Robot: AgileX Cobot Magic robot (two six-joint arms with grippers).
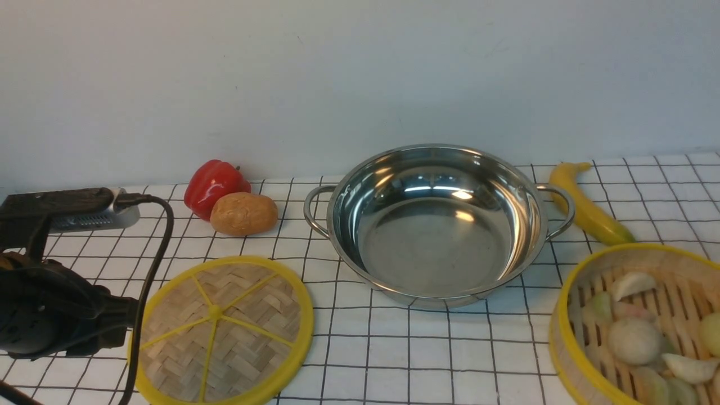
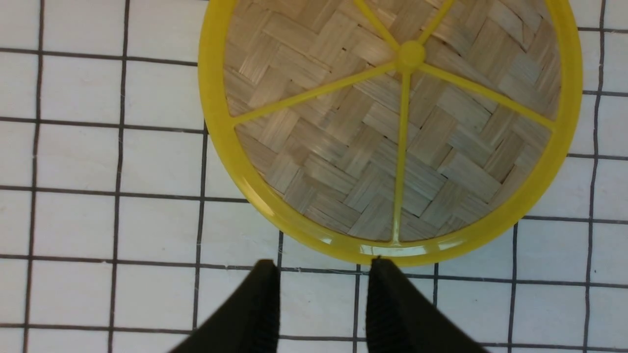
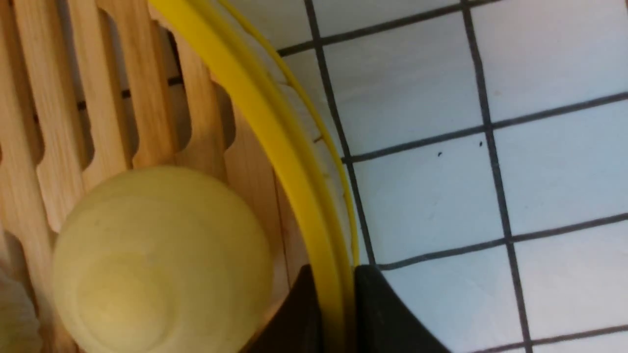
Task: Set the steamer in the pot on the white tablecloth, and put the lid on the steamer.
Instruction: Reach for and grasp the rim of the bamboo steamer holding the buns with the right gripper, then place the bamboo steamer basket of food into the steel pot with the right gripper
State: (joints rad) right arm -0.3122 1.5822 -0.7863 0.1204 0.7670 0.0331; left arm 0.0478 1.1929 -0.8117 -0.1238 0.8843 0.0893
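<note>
Hand (image 3: 333, 274): at the basket's rim, one finger on the inner side, one on the outer, closed on it
Basket (image 3: 255, 113): yellow rim, slatted wooden floor, beside bare cloth squares
Bun (image 3: 162, 260): pale yellow, rounded, on the slats, near the rim
Dumpling (image 3: 17, 314): pale, partly in view, beside the bun
Cloth (image 3: 417, 108): white, black grid, also visible between slats

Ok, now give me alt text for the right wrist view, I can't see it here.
The right gripper's jaws stand on either side of the yellow rim of the steamer, closed on it. Inside, a round pale-yellow bun sits on the slatted wooden floor; outside lies the white tablecloth with its black grid.
</note>
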